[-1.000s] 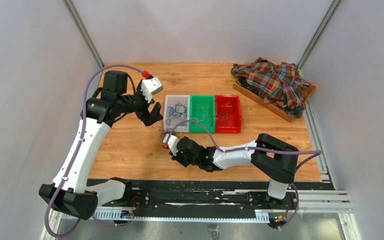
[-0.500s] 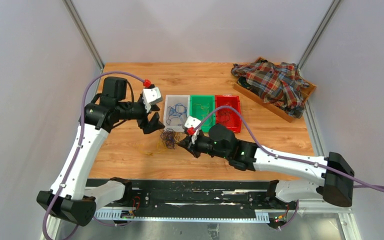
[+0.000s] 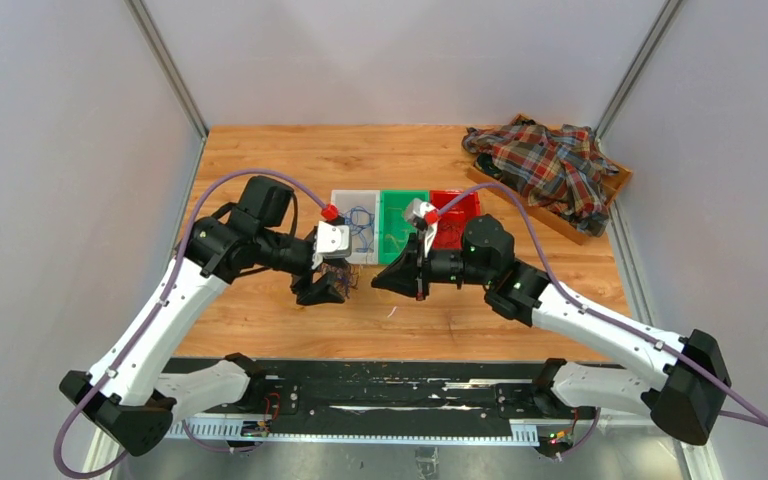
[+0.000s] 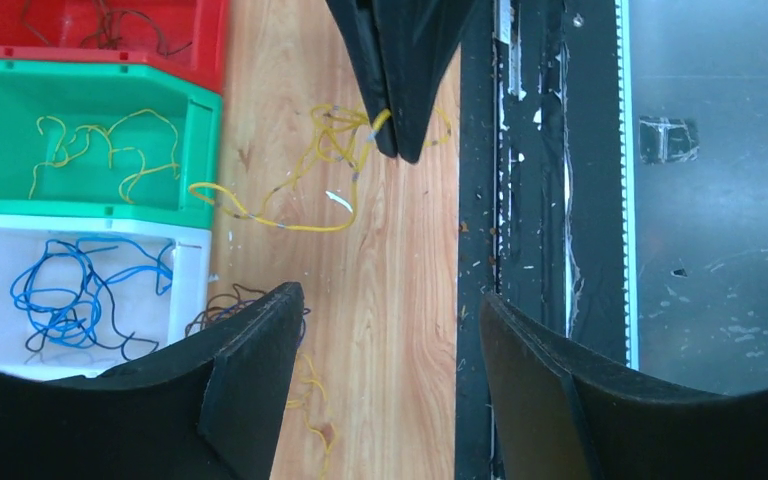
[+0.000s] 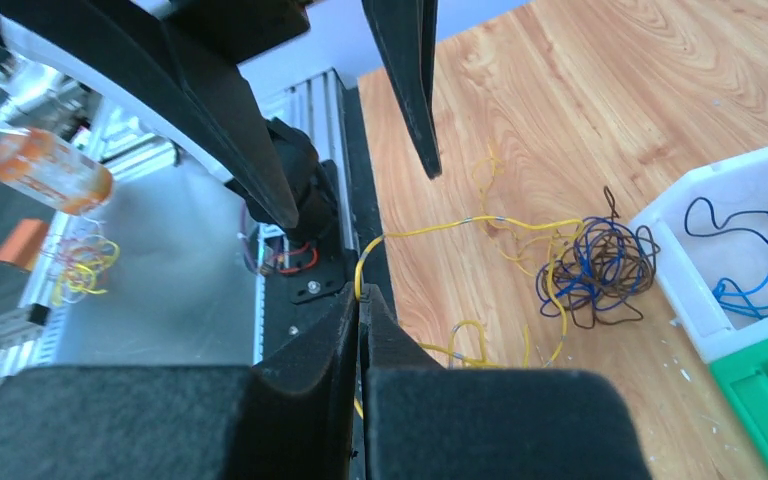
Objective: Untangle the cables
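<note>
1. The right pincer (image 5: 360,305) is pressed fully closed. Its two black fingers meet on a single yellow cable (image 5: 430,229), nipped right at the tips.
2. From that grip the yellow cable hangs in the air, clear of the clump of cables (image 5: 600,265). The clump is a tangle of blue, yellow and dark brown loops lying on the wood just beside the white bin (image 5: 690,300).
3. The left pincer (image 4: 388,300) gapes wide and holds nothing. In its own wrist view the dark edge of the clump peeks out beside one finger. That finger does not touch the clump.
4. More loops of the held yellow cable hang below the right pincer. In the left wrist view one strand shows in front of the wall of the green bin (image 4: 200,150).
5. From above, the two pincers face each other tip to tip, near but apart, on the near side of the row of bins.
6. The white bin holds blue cables (image 4: 80,295), the green bin holds yellow cables (image 4: 110,150), and the red bin (image 4: 210,40) holds dark cables (image 4: 110,25).
</note>
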{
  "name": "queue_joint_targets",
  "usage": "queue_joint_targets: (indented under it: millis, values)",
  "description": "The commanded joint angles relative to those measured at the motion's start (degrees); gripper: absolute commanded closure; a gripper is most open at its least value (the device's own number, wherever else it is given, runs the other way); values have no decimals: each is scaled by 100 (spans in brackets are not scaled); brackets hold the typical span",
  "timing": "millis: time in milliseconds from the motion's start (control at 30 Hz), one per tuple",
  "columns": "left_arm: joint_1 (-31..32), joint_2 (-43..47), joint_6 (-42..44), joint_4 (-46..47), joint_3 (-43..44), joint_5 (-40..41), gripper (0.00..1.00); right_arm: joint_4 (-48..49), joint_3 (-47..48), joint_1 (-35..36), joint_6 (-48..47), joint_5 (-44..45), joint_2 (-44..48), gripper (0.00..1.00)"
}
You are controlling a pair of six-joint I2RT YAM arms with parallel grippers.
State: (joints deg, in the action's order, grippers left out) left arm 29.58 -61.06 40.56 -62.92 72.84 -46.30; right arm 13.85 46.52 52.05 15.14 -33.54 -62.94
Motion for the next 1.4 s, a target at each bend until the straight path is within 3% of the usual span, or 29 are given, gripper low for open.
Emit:
queue_joint_targets:
  millis: [0,100,167,333,500,633,800,867,967,1033,1167,1367]
  values:
    - [100,-156,54,-98,82,246,32,798,-42,-579,1138,-1074,-72,99]
    - [100,-178,63,-94,105,316,33,1534,-75,-894,1860,-1468,-293,99]
    - [100,-162,74,-97,102,406,34,1491,19,-1023,1890,-1335,-398,99]
    - [100,-152,109,-93,7,1231,34,264,490,-1263,780,524,-685,99]
    - [-62,-398,-167,-68,-16,2426,19,-29,981,-1540,361,1631,-1401,99]
    - [-785,-470,8,-62,-14,2186,16,-246,1503,-1601,-8,2112,-2167,99]
    - [-1172,-388,998,-66,-457,2641,11,-171,1838,-1628,-297,2610,-2852,99]
    - [-1243,-361,1363,-67,-770,2852,10,-135,1955,-1628,-504,2851,-3027,90]
    - [-1405,-411,1816,-67,-1254,3091,11,-125,2051,-1620,-667,3146,-3052,66]
    - [-1556,-532,2082,-25,-1460,3257,12,-37,1988,-1584,-753,3241,-2933,56]
    - [-1843,-847,2650,215,-1739,3670,17,348,1564,-1337,-1129,3502,-2467,45]
    - [-2262,-1212,3269,464,-1734,3586,23,576,1002,-904,-1425,3634,-1866,44]
